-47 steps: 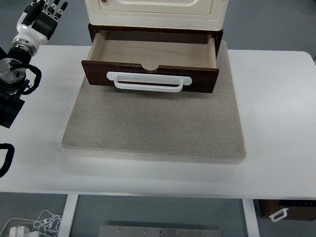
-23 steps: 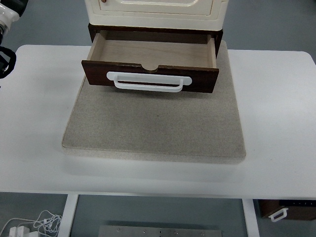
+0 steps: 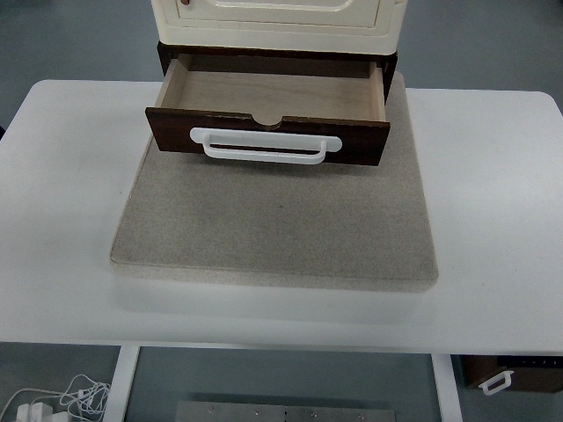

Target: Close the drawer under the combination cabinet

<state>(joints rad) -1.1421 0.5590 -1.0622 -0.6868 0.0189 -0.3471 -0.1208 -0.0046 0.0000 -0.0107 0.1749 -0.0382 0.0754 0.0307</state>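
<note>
Drawer (image 3: 268,110) under the cabinet (image 3: 277,19) stands pulled out; the left arm has left the picture, neither hand shows, so closing hasn't begun.

The drawer (image 3: 268,110) at upper centre looks like wood: a dark, slightly glossy front and pale matt inner boards. Its handle (image 3: 265,146) is smooth white plastic. The cabinet (image 3: 277,19) above is glossy cream. The mat (image 3: 277,220) looks rough, speckled grey; the table (image 3: 493,220) smooth matt white.

no readable text, label or number shows anywhere.
</note>
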